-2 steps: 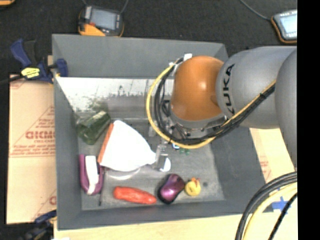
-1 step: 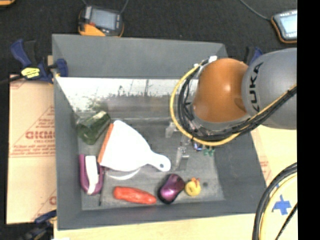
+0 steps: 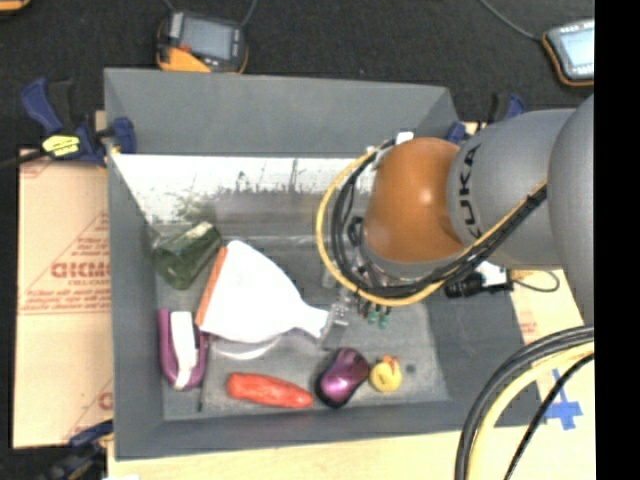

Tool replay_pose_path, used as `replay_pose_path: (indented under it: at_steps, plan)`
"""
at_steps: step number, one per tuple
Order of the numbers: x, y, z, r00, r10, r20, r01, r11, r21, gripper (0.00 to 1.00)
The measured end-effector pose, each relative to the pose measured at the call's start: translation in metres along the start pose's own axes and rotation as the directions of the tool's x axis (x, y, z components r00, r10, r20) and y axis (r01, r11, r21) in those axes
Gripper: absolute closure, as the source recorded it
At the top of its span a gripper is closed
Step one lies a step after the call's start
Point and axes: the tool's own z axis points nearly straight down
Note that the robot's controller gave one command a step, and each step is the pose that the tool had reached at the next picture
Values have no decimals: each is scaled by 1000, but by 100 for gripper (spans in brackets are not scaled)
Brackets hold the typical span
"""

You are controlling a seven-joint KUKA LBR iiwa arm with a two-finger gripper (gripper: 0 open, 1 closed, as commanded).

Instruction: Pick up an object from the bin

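gripper point(image 3: 345, 315) is hanging low in the grey metal bin point(image 3: 135, 308), a little toward 3 o'clock from the middle of the floor, tucked under the orange cover point(image 3: 410, 203) and the looped cables of the arm point(image 3: 520, 188), which is coming in from 3 o'clock. whether it is released or clenched i cannot tell, since the wrist is hiding most of it, and nothing is showing as held in it.

just at its 9 o'clock side the narrow end of a white scoop point(image 3: 255, 293) is lying; whether the two are touching i cannot tell. the scoop is widening toward 10 o'clock, and an orange strip point(image 3: 211, 286) is running along its far edge. a pale clear dish point(image 3: 240, 347) is peeking out from under the scoop at its 6 o'clock side.

at 6 o'clock from the gripper, near it, a purple toy eggplant point(image 3: 342, 376) is resting on the floor, and a small yellow thing point(image 3: 386, 374) is sitting just beside the eggplant at 3 o'clock. a red-orange carrot-shaped piece point(image 3: 268, 391) is lying along the 6 o'clock wall, at 9 o'clock of the eggplant. a purple and white piece point(image 3: 180, 348) is lying near the 8 o'clock corner, and a dark green cup point(image 3: 185, 254) is lying tilted toward 10 o'clock, well apart from the gripper.
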Motion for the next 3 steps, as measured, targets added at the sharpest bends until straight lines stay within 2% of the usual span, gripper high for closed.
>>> replay_pose_path:
  at_steps: [1,2,3]
  plan:
    - [8,31,63,996,-83,11,83,997,-1,0]
    - [14,37,60,998,59,10,-59,998,-1,100]
    - [16,38,60,997,79,9,-79,997,-1,100]
